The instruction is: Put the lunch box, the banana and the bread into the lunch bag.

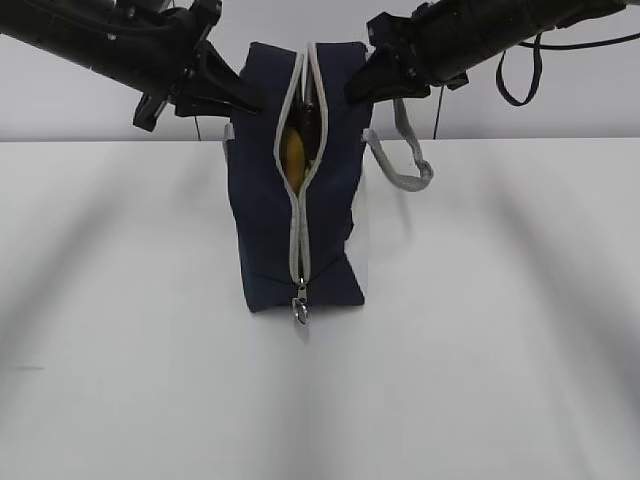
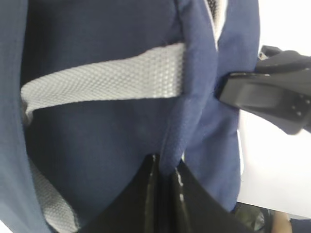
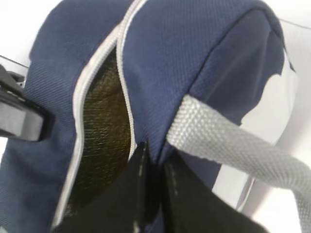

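The left pincer [image 2: 165, 177] is closed on a pinched fold of navy fabric near the top of the lunch bag [image 1: 300, 190], its two black fingers [image 2: 146, 194] pressed together with the cloth rising between them. In the exterior view it meets the bag from ten o'clock. The right pincer [image 3: 153, 170] is likewise clamped on the fabric of the bag's opposite top edge, just beside where a grey webbing handle [image 3: 228, 145] joins the cloth; in the exterior view it comes in from two o'clock.

Between the two grips the zipper [image 1: 298, 215] gapes at the top, its grey trim parting, and runs closed toward six o'clock, where the ring pull [image 1: 300, 312] hangs just above the white counter [image 1: 500, 350]. Through the gap the yellow banana [image 1: 293, 152] shows inside the bag. The right wrist view shows the lining [image 3: 104, 126] inside the opening. The bag stands upright on the counter. The lunch box and the bread are not visible.
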You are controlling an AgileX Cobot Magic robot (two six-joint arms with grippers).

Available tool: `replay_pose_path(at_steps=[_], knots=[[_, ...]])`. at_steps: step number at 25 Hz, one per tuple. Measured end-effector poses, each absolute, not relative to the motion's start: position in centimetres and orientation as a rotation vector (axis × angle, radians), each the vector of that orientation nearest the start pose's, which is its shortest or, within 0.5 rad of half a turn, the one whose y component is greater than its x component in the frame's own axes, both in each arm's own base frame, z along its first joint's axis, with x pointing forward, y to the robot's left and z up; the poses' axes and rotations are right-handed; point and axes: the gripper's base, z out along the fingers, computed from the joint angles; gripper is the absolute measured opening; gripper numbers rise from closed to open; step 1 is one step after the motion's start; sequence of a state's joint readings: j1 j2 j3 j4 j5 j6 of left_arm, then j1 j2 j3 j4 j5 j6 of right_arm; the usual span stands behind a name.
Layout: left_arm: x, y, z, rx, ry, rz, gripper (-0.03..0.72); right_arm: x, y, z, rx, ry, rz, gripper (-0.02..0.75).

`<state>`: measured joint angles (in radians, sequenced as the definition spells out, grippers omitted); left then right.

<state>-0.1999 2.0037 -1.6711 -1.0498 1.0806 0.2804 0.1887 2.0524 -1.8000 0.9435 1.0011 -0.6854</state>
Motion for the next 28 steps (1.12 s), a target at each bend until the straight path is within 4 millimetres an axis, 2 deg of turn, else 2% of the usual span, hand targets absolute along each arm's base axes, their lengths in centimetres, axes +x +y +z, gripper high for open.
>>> replay_pose_path(at_steps=[3, 6, 9, 12, 17, 22, 25, 28], knots=[[41.2, -15.3, 27.3, 0.093, 2.564, -1.317, 0.085, 43.6, 14.7, 28.3, -0.603, 2.313, 0.995, 0.212], [41.2, -15.2, 27.1, 0.108, 2.578, -1.283, 0.233, 43.6, 14.6, 28.2, -0.631, 2.324, 0.965, 0.406], [41.2, -15.2, 27.0, 0.113, 2.582, -1.270, 0.392, 43.5, 14.4, 27.9, -0.663, 2.342, 0.919, 0.505], [41.3, -14.6, 27.0, 0.103, 2.586, -1.273, 0.468, 43.4, 14.2, 28.4, -0.731, 2.358, 0.868, 0.527], [41.4, -13.4, 27.0, 0.093, 2.603, -1.283, 0.485, 43.1, 13.7, 31.0, -0.814, 2.407, 0.792, 0.535], [41.2, -12.7, 27.4, 0.105, 2.609, -1.272, 0.486, 43.0, 12.9, 33.5, -0.716, 2.456, 0.674, 0.534], [40.4, -12.6, 28.6, 0.154, 2.611, -1.275, 0.486, 42.0, 12.2, 34.7, -0.642, 2.504, 0.578, 0.528], [39.9, -12.5, 29.3, 0.191, 2.617, -1.263, 0.486, 39.3, 12.3, 36.2, -0.645, 2.513, 0.545, 0.521]])
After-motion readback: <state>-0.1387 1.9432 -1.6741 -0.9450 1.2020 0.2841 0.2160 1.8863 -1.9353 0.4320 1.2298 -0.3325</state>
